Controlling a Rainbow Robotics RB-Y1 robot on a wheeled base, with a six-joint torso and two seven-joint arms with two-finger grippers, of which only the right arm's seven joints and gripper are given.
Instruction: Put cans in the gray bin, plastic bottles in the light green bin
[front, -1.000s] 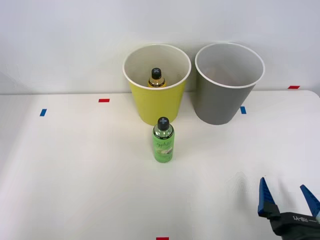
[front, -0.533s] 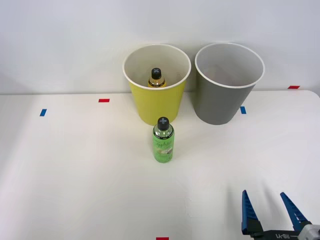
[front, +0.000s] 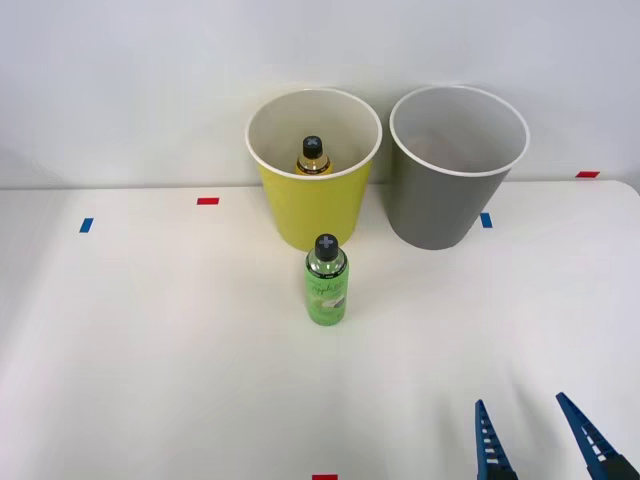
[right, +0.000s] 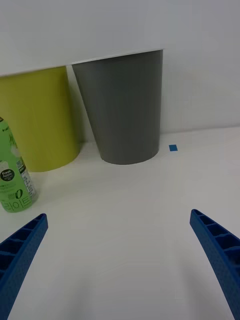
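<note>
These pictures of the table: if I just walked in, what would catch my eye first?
Probably the two tall bins side by side at the table's far edge, the light green bin on the left with an amber bottle inside, the gray bin on the right. A green bottle stands upright on the white table just before the light green bin. The right gripper shows at the near edge, blue jaws apart.

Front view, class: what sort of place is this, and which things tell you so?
Probably a robot test bench for sorting: a plain white table against a bare wall, small red and blue tape markers, and two round tapered plastic bins, yellow-green and gray.
</note>
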